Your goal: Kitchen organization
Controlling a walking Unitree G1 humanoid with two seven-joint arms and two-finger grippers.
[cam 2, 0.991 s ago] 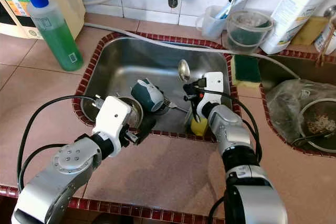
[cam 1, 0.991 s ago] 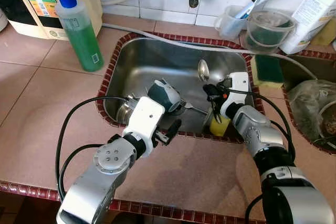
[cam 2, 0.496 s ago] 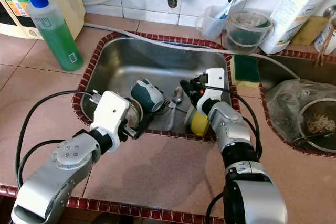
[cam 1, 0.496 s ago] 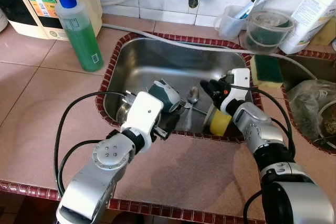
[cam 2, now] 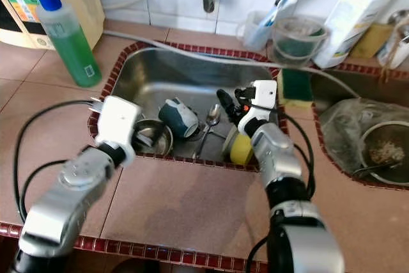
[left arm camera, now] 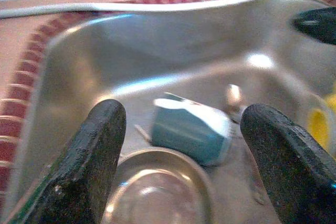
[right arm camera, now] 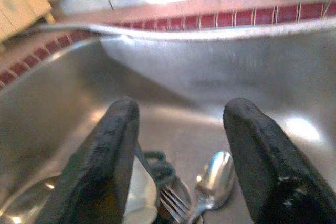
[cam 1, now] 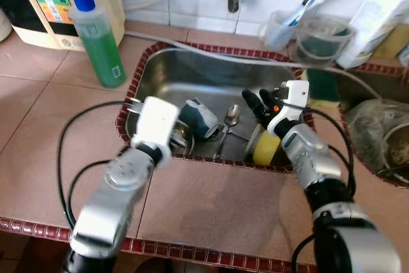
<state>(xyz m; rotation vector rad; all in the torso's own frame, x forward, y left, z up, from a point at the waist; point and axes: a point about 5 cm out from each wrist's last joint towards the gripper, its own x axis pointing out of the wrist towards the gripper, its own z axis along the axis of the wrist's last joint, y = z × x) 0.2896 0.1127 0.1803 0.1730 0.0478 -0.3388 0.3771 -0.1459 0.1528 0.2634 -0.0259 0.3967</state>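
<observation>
Our right gripper (right arm camera: 178, 166) hangs spread and empty over the sink (cam 1: 192, 71), above the spoon (cam 1: 229, 119) and a fork (right arm camera: 173, 203) lying on the bottom. Our left gripper (left arm camera: 184, 166) is also spread, holding nothing, framing the teal mug (left arm camera: 191, 132) tipped on its side just behind a steel bowl (left arm camera: 152, 195). Blur makes the gap hard to judge. We seem poised to clear the sink; a yellow cup (cam 1: 265, 148) sits at its front right.

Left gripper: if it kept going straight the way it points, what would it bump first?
Probably the steel bowl just ahead of the left gripper, or the teal mug lying on its side beyond; depth is unclear.
</observation>
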